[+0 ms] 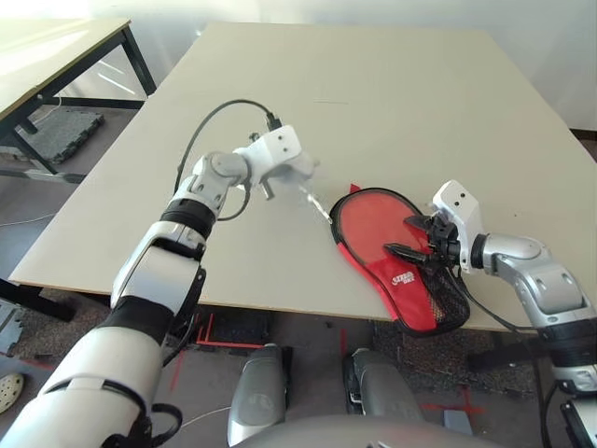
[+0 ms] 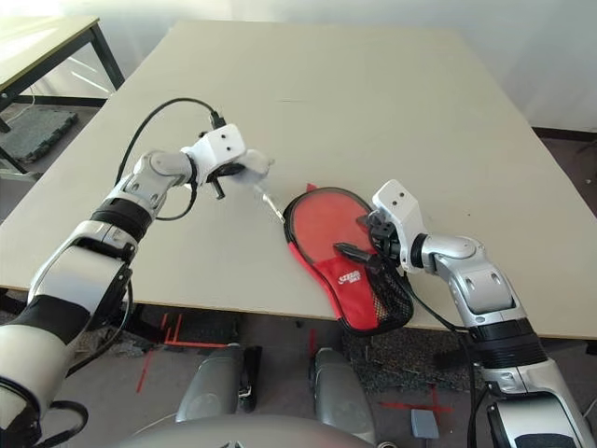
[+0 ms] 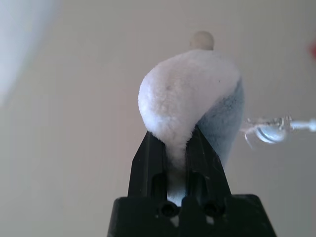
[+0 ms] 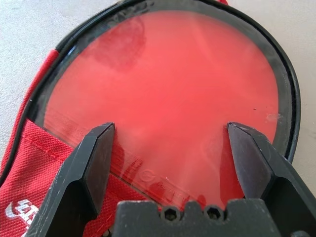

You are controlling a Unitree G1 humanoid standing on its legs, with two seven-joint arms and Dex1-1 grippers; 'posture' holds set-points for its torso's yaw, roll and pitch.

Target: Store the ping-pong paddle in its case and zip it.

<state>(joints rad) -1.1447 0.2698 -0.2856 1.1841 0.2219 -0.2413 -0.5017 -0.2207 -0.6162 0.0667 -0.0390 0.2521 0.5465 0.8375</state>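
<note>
The red case (image 1: 408,291) lies at the table's front edge, its black mesh end (image 1: 450,303) hanging over the edge. The paddle's (image 4: 168,84) round red face lies inside it, ringed by the black zipper edging (image 4: 289,84); the handle is hidden. My right gripper (image 1: 416,236) hovers open just over the paddle face, one finger to each side (image 4: 170,136). My left gripper (image 3: 175,143) is shut on the white fluffy charm (image 3: 187,94), held left of the case. A thin metal chain (image 1: 317,203) runs from the charm to the case's rim.
The beige table (image 1: 373,93) stretches wide and bare behind the case. A second table (image 1: 56,56) with black legs stands off to the far left, with a dark mat (image 1: 65,131) on the floor beneath it.
</note>
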